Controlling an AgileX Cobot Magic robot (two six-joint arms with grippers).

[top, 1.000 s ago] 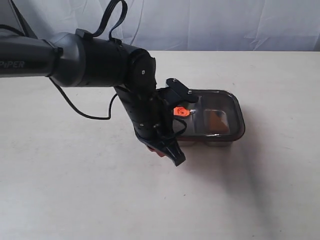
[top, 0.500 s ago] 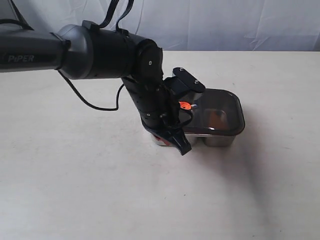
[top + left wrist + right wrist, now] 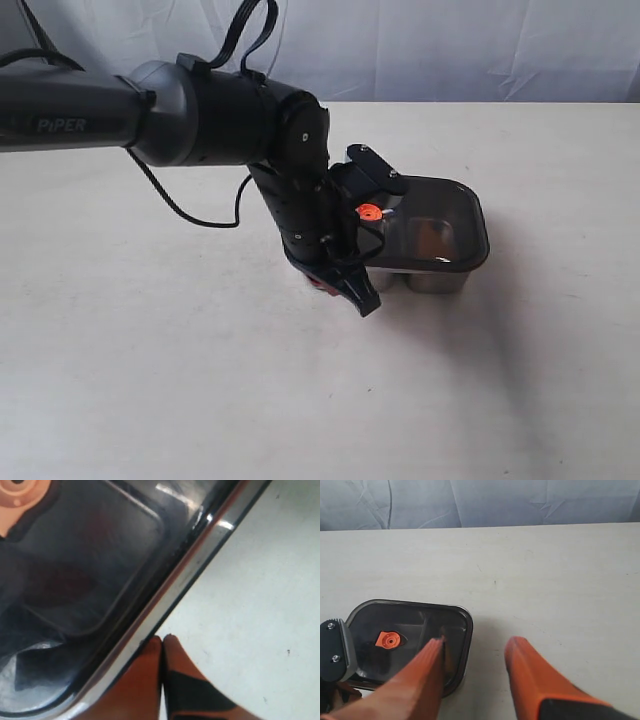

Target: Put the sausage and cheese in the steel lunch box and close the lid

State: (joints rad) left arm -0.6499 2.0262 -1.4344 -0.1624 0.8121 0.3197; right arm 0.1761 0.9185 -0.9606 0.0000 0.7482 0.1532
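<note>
Smoky lid (image 3: 440, 215) lies on the steel lunch box (image 3: 437, 283), orange valve (image 3: 369, 212) facing up; can't tell if it's fully seated. Left gripper (image 3: 163, 641) has its fingers pinched together on nothing, tips right at the lid's rim near a corner. Right gripper (image 3: 477, 645) hangs part open and empty near the box, touching nothing. Step looks like pressing the lid home: push straight down on the rim, corner by corner, without shoving the box across the table (image 3: 150, 380). Cheese (image 3: 435, 238) shows as an orange blur through the lid; sausage may be the dim red patch beneath it (too murky to call). Count: one lid, one box, one valve, one cheese, two grippers.
</note>
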